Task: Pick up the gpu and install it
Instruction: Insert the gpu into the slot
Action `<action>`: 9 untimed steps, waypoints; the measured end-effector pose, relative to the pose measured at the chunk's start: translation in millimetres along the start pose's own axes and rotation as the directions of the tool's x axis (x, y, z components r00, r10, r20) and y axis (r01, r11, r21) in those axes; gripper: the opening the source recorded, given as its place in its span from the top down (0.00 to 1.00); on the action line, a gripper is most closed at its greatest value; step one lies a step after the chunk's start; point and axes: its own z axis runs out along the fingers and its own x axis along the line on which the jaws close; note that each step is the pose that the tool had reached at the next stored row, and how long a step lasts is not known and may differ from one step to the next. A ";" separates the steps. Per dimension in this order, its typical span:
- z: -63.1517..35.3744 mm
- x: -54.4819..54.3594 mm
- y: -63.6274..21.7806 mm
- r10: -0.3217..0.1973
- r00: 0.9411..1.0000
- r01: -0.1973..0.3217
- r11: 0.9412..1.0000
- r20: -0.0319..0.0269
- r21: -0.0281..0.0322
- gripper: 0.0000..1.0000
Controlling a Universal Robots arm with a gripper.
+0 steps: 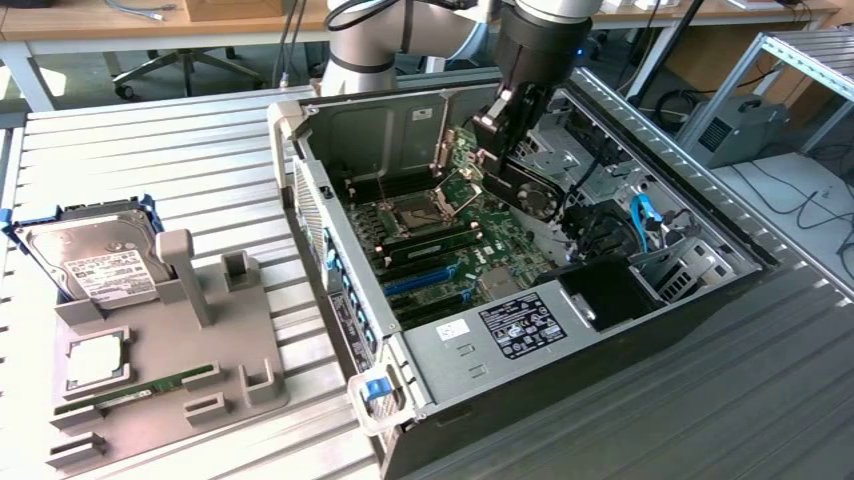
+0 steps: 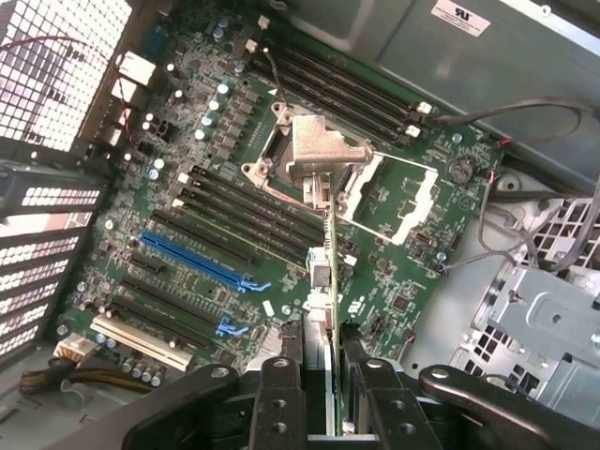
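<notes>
gpu edge-on in wrist view — faces hidden; arm cropped at top.

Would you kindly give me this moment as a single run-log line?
hand: shut on gpu | gpu: held edge-down above motherboard, inside open case | blue slot: empty

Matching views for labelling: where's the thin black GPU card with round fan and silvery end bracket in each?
Exterior view: the black GPU card, fan showing, hangs in the gripper inside the open computer case.
Wrist view: GPU card edge-on between the gripper's fingers, above the green motherboard.
Shared landmark: the long blue slot.
</notes>
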 end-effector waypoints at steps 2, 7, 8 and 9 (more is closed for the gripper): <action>0.0 -0.1 0.0 -0.010 1.000 0.010 1.000 0.000 0.000 0.73; 0.1 -0.2 -0.1 -0.044 0.999 0.044 0.999 0.000 -0.001 0.73; 0.1 -0.2 -0.1 -0.050 0.999 0.050 0.999 0.000 -0.001 0.73; 0.1 -0.1 -0.1 -0.055 0.998 0.055 0.998 0.000 -0.002 0.73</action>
